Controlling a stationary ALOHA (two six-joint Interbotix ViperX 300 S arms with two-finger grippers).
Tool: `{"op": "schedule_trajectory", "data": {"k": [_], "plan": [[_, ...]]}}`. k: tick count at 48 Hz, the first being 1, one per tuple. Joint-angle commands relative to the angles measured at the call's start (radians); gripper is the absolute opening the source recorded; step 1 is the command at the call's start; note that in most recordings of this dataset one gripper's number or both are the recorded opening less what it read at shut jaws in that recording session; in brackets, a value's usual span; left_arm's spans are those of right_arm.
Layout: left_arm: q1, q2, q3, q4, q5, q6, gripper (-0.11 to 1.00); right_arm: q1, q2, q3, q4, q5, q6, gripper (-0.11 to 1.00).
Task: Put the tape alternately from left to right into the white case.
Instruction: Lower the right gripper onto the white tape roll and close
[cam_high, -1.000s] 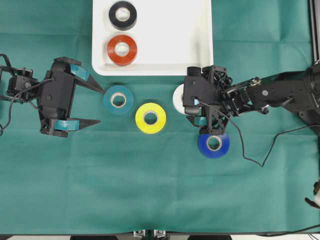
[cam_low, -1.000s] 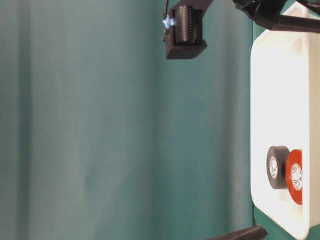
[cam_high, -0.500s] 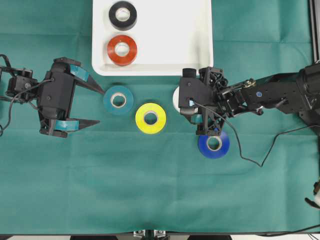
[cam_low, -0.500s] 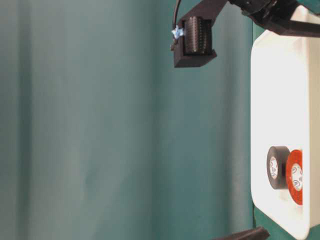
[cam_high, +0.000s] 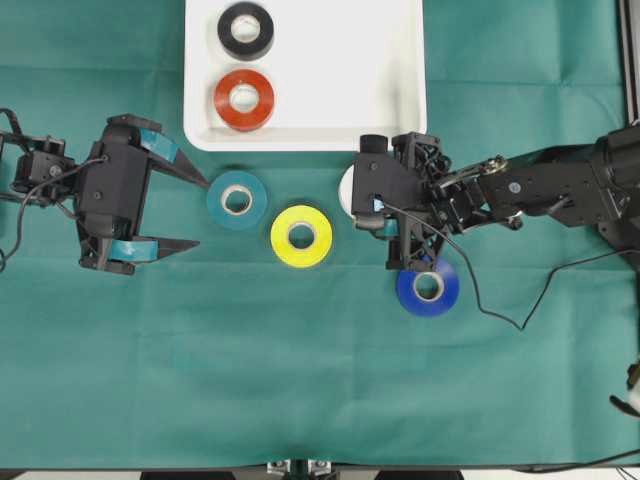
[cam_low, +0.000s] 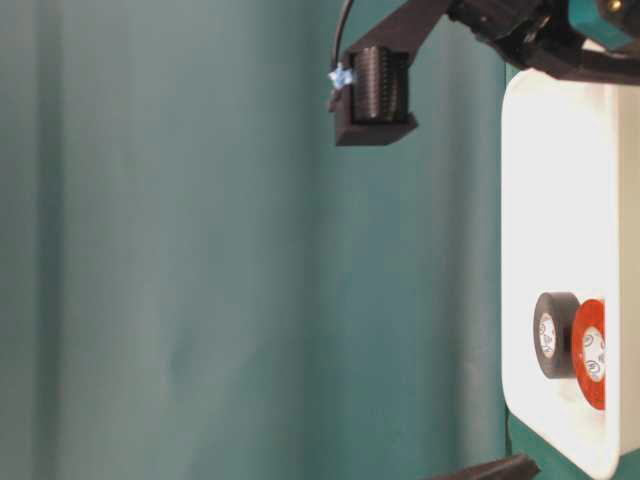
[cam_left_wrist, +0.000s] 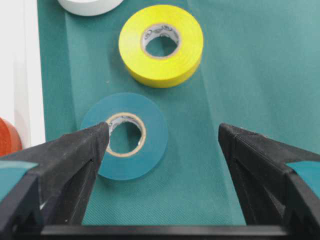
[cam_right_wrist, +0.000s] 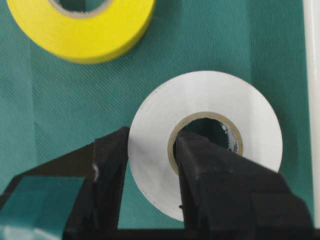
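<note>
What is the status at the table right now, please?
Right gripper shut on white tape roll, one finger in its core. Left gripper open, near teal tape roll. Black roll, red roll in white tray. Nothing blocking.

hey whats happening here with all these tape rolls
The right gripper has shut on the white tape roll, one finger inside its core, one outside. The left gripper hangs open by the teal tape roll. The black roll and red roll lie in the shallow white plastic case; the yellow roll and blue roll sit on the green cloth.
</note>
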Motion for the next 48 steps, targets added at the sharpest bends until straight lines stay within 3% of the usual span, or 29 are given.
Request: {"op": "schedule_trajectory", "data": {"k": [1, 19, 38, 48], "plan": [[-0.003, -0.006, -0.009, 0.000, -0.005, -0.002, 0.68, 0.017, -0.052, -0.021, 0.000, -0.028, -0.003, 0.31], [-0.003, -0.009, -0.009, -0.002, -0.005, 0.000, 0.68, 0.046, -0.183, -0.014, -0.008, -0.156, -0.012, 0.31], [-0.003, -0.011, -0.011, -0.002, -0.003, -0.002, 0.68, 0.046, -0.183, -0.014, -0.015, -0.161, -0.017, 0.31], [-0.003, -0.009, -0.012, -0.002, -0.005, 0.000, 0.68, 0.008, -0.179, -0.014, -0.032, -0.153, -0.018, 0.31]]}}
